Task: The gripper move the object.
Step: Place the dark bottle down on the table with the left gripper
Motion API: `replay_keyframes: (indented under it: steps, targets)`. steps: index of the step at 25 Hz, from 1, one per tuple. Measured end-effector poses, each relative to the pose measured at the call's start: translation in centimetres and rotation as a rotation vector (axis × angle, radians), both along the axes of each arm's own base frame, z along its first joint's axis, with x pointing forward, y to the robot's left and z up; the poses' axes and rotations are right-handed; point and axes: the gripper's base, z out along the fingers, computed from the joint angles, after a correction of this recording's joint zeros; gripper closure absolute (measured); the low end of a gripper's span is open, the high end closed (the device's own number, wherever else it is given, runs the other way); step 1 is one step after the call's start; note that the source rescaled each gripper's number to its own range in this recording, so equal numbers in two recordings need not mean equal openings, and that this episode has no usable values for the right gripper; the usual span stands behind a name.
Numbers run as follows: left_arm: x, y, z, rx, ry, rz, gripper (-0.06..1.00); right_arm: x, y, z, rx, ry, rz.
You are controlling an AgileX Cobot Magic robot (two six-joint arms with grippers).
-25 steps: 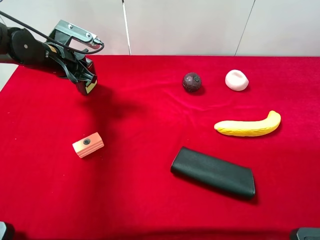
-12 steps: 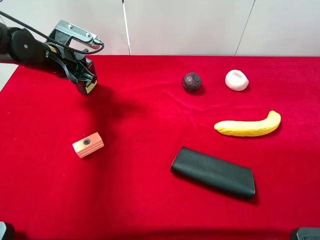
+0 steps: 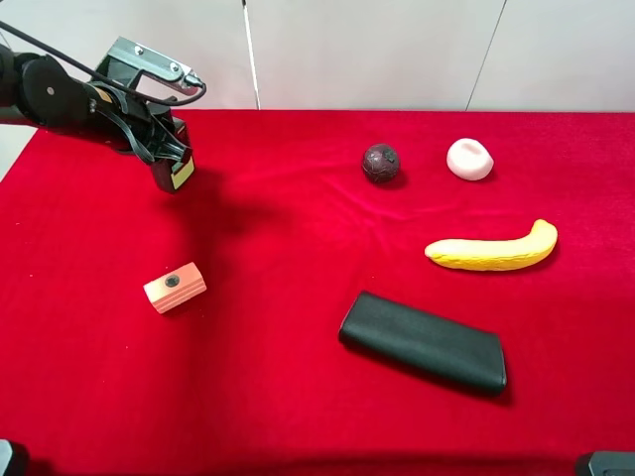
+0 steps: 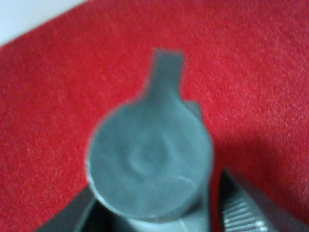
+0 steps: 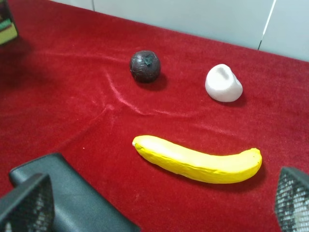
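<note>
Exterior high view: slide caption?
Left gripper holds the pump bottle above the red cloth, far from the banana and black case.

Red cloth [image 5: 72, 106] holds a yellow banana [image 5: 198, 162], a dark ball [image 5: 145, 66], a white lump [image 5: 223, 83] and a black case [image 5: 72, 193], all apart.

The left arm's black gripper [image 3: 176, 171] sits at the end of a rounded matte-black arm link [image 3: 50, 94]. On top is a grey-silver metal bracket [image 3: 149, 61] dotted with what look like small screw heads. Thin black cables [image 3: 48, 50] run along and loop over it. Its dark grey finger pad [image 4: 241, 215] is finely ribbed. The right gripper's black fingers [image 5: 26, 203] have a cross-hatched mesh texture.
</note>
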Motion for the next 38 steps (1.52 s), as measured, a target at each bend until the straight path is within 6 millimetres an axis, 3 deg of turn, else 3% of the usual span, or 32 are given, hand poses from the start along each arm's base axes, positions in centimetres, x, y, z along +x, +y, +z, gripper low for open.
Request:
replay_keyframes:
  steps: [5, 13, 19, 29, 38]
  targets:
    - [0.0, 0.0, 0.0, 0.0, -0.001, 0.0, 0.47, 0.0, 0.0, 0.0, 0.0, 0.0, 0.0]
    - [0.0, 0.0, 0.0, 0.001, -0.001, -0.001, 0.36, 0.0, 0.0, 0.0, 0.0, 0.0, 0.0]
    - [0.0, 0.0, 0.1, 0.001, -0.007, -0.002, 0.01, 0.0, 0.0, 0.0, 0.0, -0.001, 0.0]
    - [-0.5, 0.1, 2.9, -0.012, -0.047, -0.005, -0.05, 0.0, 0.0, 0.0, 0.001, -0.001, 0.0]
    - [-2.9, 0.4, 7.1, -0.041, 0.009, 0.006, -0.05, 0.0, 0.0, 0.0, 0.001, -0.001, 0.0]
